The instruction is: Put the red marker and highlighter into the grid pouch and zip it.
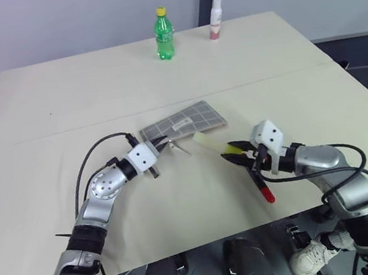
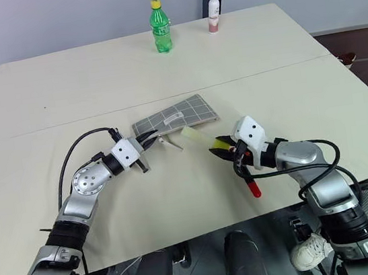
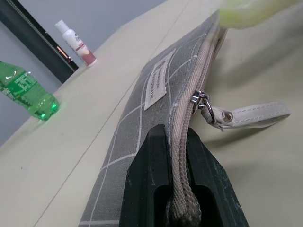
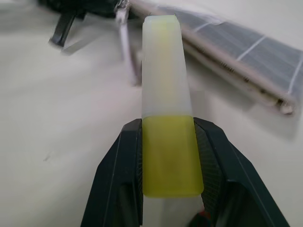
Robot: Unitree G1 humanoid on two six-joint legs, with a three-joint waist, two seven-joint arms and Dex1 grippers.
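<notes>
Your left arm reaches forward and to the right across the near half of the table (image 1: 47, 128), forearm roughly level, and your left gripper (image 1: 160, 142) is clenched on the near-left end of the pouch (image 1: 192, 118), its two black fingers (image 3: 142, 184) pinching the zipper edge. The pouch is near the table's middle, its zipper edge held up off the table, with its long side running left to right; its metal pull (image 3: 200, 100) with a pale strap sits partway along the zipper, and you cannot tell how far the zipper stands open. Your right arm comes in from the near right, elbow bent, gripper (image 1: 238, 151) tilted slightly down and pointing left toward the pouch. It is grasping the highlighter (image 1: 210, 142) by its yellow cap, the pale body sticking out toward the pouch's near edge, close to it but apart. The marker (image 1: 264, 188) lies on the table just under your right wrist, red end toward you; the gripper covers much of its black barrel. At the far edge stand a green bottle (image 1: 164, 34) and a small white bottle (image 1: 214, 19), well apart from the work.
</notes>
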